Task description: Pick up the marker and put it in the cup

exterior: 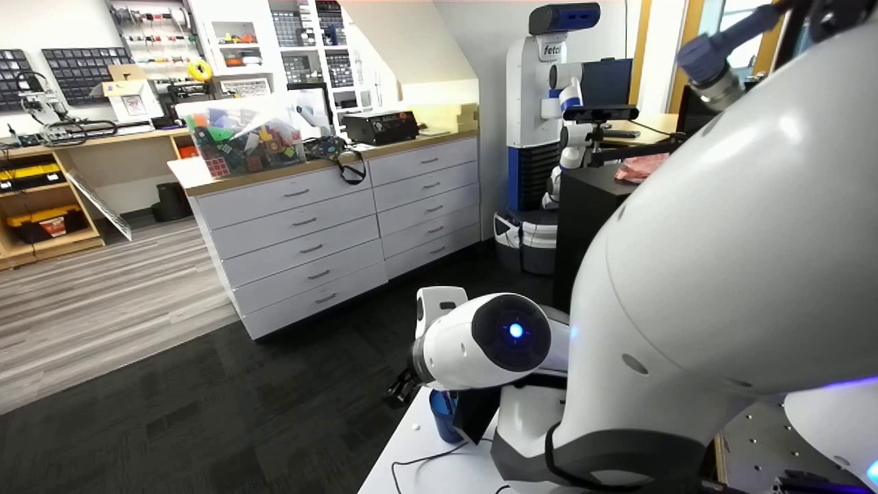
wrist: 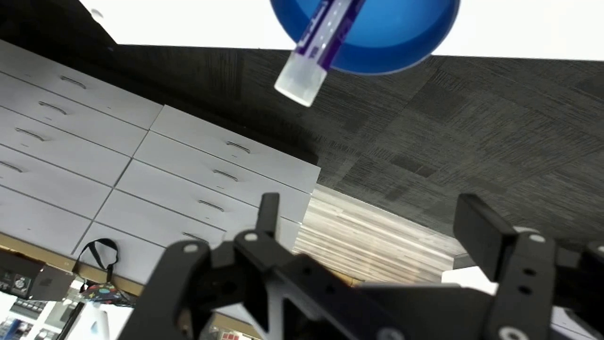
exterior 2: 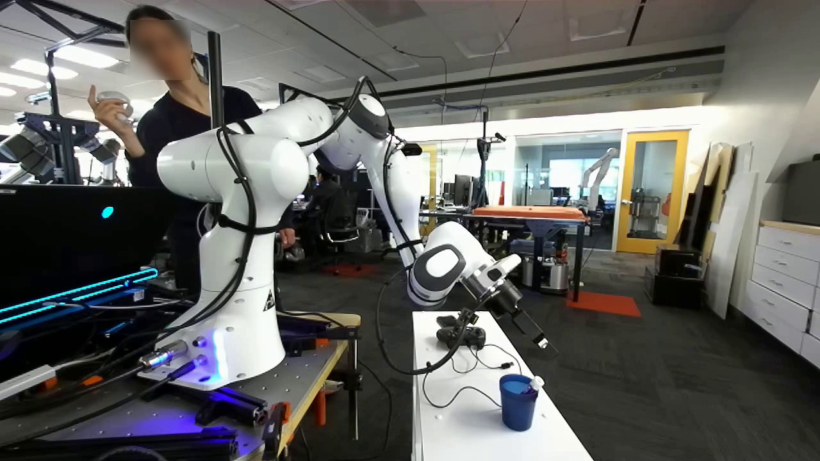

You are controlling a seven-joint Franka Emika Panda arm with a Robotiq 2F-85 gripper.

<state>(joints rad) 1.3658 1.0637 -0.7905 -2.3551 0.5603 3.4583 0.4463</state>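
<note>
The bright-blue cup (exterior 2: 517,410) stands upright on the white table (exterior 2: 467,442), near its edge. Inside it leans the marker (wrist: 325,40), purple with a whitish end that sticks out over the rim; its lower part is hidden in the cup. In an exterior view only that pale tip of the marker (exterior 2: 535,384) shows clearly, while the cup (exterior: 444,420) is partly covered in an exterior view. My gripper (wrist: 370,205) is open, its fingers wide apart with nothing between them. It hangs tilted above and beyond the cup, out past the table edge (exterior 2: 543,342), apart from both things.
Black cables (exterior 2: 458,394) loop across the table close to the cup. A dark game controller (exterior 2: 464,336) lies farther back under the arm. White drawers (exterior: 309,240) stand across the dark carpet. A person (exterior 2: 186,102) stands behind the robot's base.
</note>
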